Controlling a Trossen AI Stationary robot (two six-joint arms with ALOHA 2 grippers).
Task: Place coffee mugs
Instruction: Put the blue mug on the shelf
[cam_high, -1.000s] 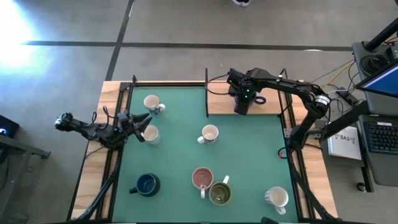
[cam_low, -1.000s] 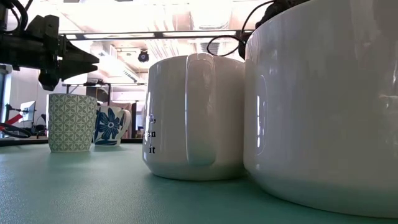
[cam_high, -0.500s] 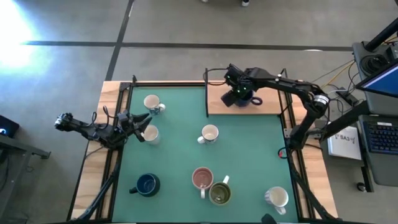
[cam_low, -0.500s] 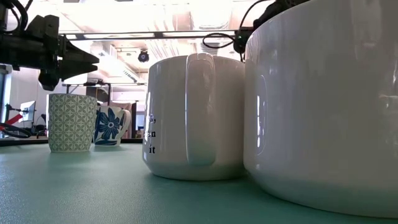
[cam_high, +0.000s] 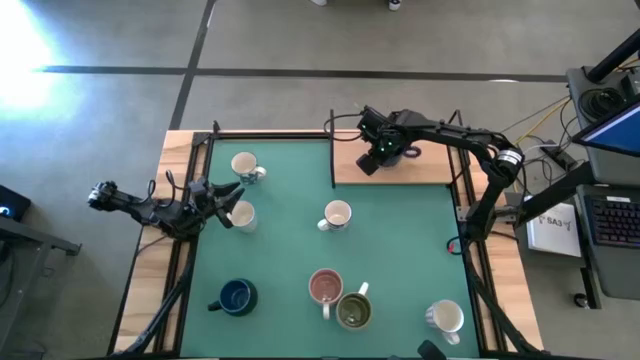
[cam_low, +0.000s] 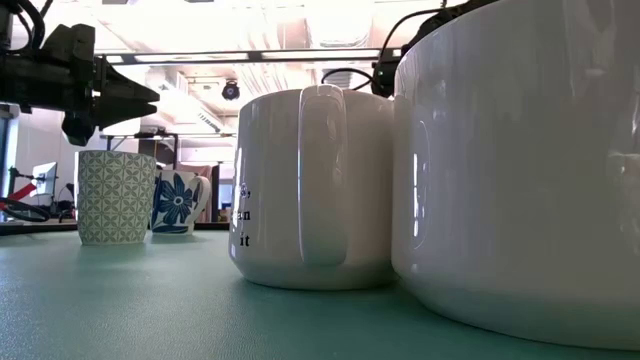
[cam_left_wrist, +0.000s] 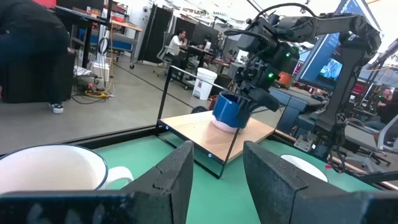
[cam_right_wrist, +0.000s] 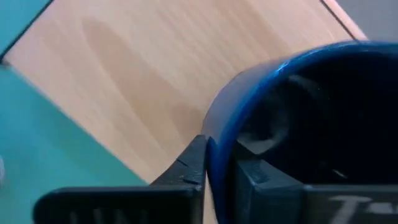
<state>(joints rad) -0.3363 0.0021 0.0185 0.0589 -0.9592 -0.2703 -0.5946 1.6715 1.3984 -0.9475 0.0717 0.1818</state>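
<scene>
My right gripper (cam_high: 368, 162) is over the wooden board (cam_high: 425, 172) at the table's far right, shut on a blue mug (cam_left_wrist: 229, 109). Several more mugs stand on the green mat: white ones (cam_high: 244, 165) (cam_high: 337, 214) (cam_high: 444, 317), a dark blue one (cam_high: 236, 296), a pink one (cam_high: 325, 286) and an olive one (cam_high: 353, 311). My left gripper (cam_high: 228, 200) waits open and level at the table's left, beside a white mug (cam_high: 241, 214). My right gripper pinches the blue mug's rim wall (cam_right_wrist: 214, 146), one finger (cam_right_wrist: 189, 165) outside and one (cam_right_wrist: 252, 162) inside the cup. It comes slanting down from above. The mug hangs tilted low over the wooden board; I cannot tell whether its base touches the board.
A thin dark upright frame (cam_high: 332, 150) bounds the board's left edge. In the low view a patterned mug (cam_low: 115, 197) and a blue-flowered mug (cam_low: 180, 202) stand far off, with two white mugs (cam_low: 315, 190) (cam_low: 520, 170) close up. People and equipment fill the room behind.
My right gripper has gone a little toward the table's left along the wooden board and has rolled about its own pointing line.
</scene>
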